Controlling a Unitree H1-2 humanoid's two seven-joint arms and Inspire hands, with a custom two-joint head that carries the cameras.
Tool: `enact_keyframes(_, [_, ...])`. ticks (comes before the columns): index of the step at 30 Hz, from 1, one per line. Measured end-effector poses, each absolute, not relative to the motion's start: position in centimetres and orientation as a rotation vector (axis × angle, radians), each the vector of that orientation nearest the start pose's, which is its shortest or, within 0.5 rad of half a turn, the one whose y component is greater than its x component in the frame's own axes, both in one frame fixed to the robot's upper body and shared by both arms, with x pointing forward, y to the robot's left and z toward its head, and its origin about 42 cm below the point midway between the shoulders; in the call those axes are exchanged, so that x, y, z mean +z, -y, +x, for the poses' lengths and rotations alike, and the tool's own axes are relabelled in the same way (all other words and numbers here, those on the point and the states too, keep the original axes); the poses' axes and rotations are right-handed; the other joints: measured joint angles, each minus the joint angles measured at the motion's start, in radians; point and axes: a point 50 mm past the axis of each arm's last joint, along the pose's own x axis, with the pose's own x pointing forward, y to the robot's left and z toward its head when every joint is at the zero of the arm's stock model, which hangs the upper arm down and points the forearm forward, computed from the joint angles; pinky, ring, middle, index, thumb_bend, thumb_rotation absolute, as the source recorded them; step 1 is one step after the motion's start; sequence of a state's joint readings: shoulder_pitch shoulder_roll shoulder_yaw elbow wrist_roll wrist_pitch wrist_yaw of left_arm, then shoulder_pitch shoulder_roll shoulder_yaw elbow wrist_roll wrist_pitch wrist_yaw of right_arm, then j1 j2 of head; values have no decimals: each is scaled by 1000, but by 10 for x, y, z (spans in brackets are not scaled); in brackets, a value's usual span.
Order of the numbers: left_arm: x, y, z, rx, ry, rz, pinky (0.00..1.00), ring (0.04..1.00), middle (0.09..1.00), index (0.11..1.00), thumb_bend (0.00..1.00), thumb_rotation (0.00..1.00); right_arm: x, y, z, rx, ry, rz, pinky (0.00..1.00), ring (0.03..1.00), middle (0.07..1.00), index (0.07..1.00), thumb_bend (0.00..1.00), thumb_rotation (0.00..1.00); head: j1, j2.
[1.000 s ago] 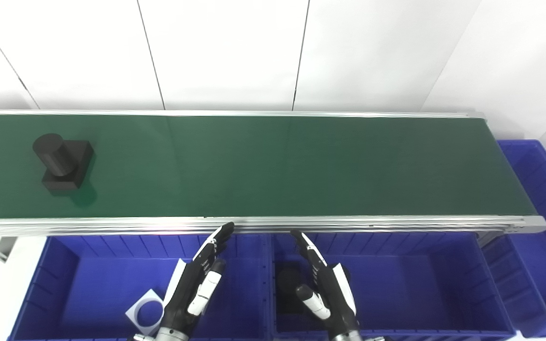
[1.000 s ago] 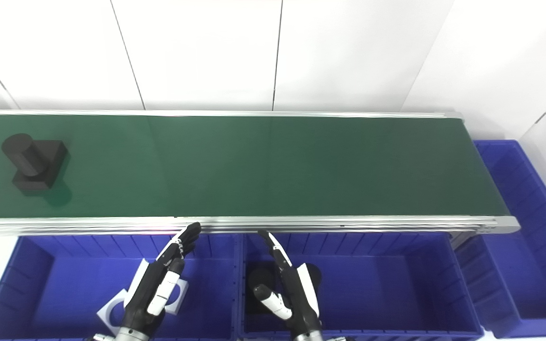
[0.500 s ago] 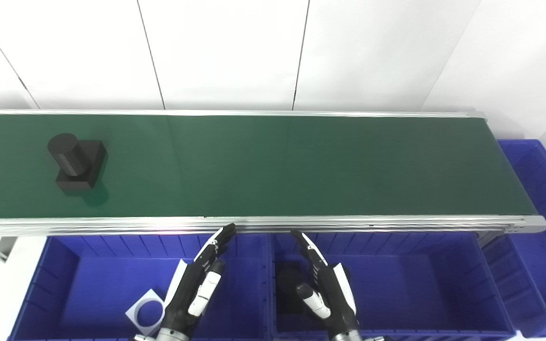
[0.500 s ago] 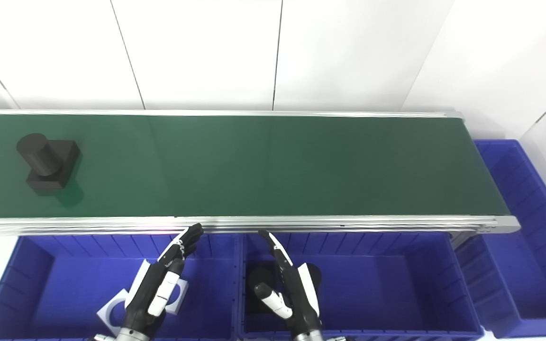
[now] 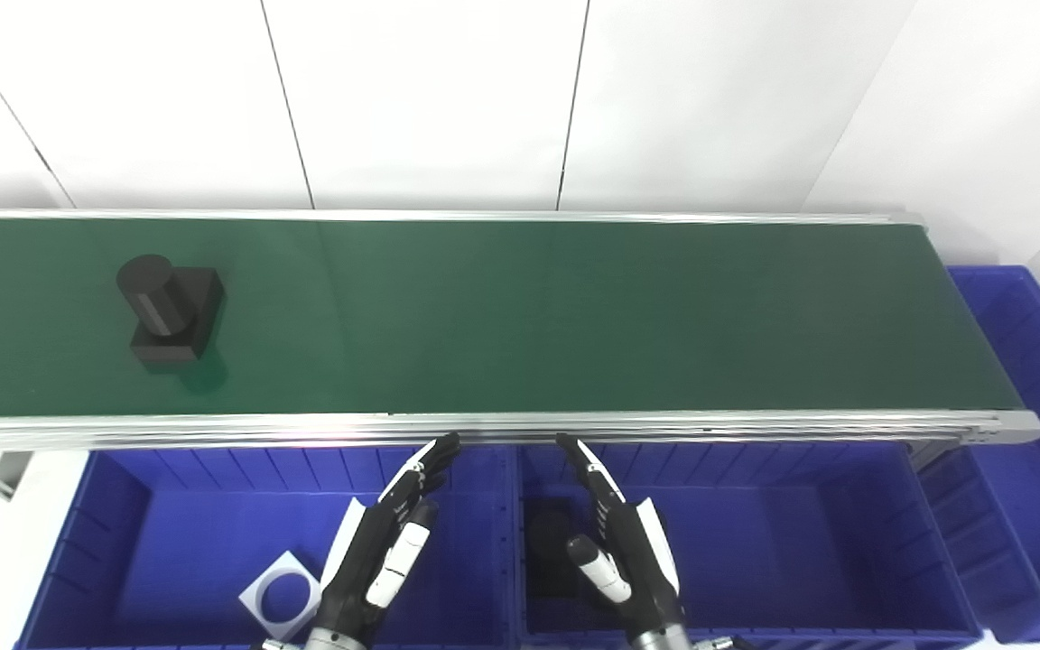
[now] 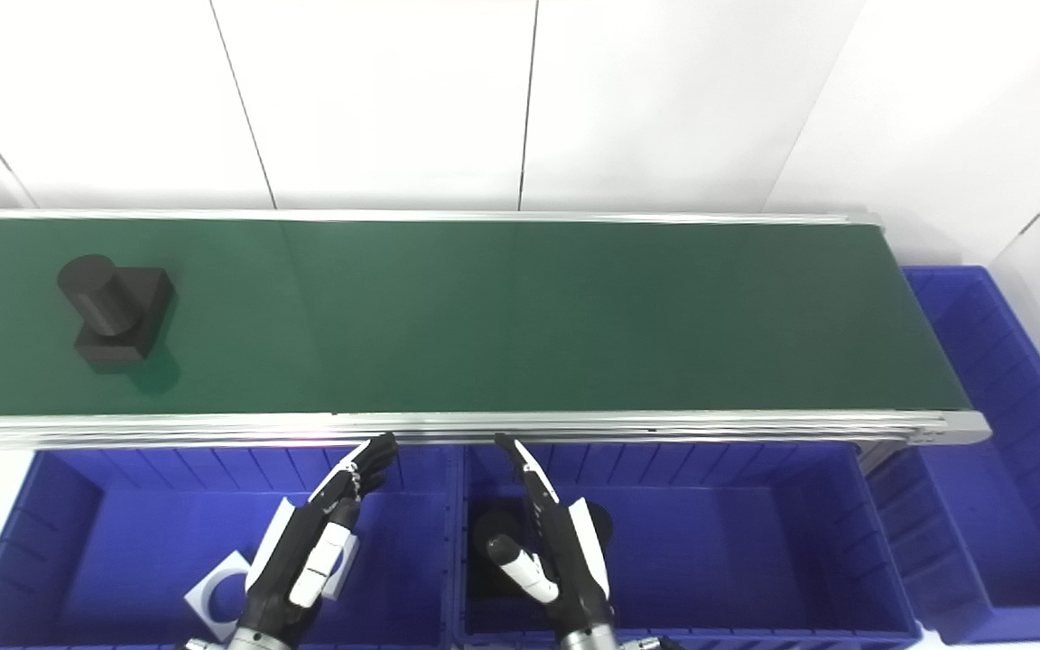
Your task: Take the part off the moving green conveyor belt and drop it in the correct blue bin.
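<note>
Left eye view | black part (image 5: 168, 309) rides far left on green belt (image 5: 574, 316), well apart from both hands | left hand (image 5: 385, 551) and right hand (image 5: 619, 551) spread, empty, poised over blue bins (image 5: 755, 469) beside belt edge, likely waiting to intercept

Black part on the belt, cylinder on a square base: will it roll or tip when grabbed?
The black part probably won't roll: its flat square base sits on the green belt. It looks rigid. The tall cylinder might tip it if pushed high.

White panelled wall (image 5: 430, 99) behind.
</note>
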State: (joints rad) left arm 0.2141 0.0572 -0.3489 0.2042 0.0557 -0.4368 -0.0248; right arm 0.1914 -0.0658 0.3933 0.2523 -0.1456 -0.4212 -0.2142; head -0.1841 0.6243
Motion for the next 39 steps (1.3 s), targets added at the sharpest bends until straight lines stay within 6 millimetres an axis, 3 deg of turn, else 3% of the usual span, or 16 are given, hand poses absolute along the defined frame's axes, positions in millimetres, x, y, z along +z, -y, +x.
enact_keyframes(9, [17, -147, 176, -346, 15, 38, 924, 931, 906, 890, 558, 976, 11, 146, 184, 203, 15, -133, 985, 987, 972, 938, 992, 987, 5, -3])
enact_keyframes(23, [17, -143, 175, -351, 12, 34, 950, 942, 911, 894, 554, 998, 11, 147, 183, 190, 18, -153, 985, 973, 946, 915, 942, 1000, 18, 6])
enact_keyframes(26, [14, -143, 174, -349, 2, 31, 936, 929, 906, 893, 580, 995, 10, 148, 182, 190, 16, -155, 975, 966, 942, 912, 966, 1000, 51, -12])
enact_keyframes(31, [12, -139, 173, -346, -5, 43, 901, 906, 887, 875, 536, 967, 6, 151, 180, 184, -3, -152, 963, 967, 950, 922, 949, 1000, 49, -25])
enact_keyframes(33, [12, -138, 172, -346, -3, 46, 905, 903, 885, 874, 548, 969, 5, 153, 179, 182, -7, -150, 957, 965, 950, 921, 942, 1000, 51, -17])
enact_keyframes(39, [12, -134, 174, -343, 1, 47, 909, 902, 885, 871, 571, 991, 5, 154, 177, 182, -13, -146, 971, 972, 956, 928, 945, 1000, 48, -43])
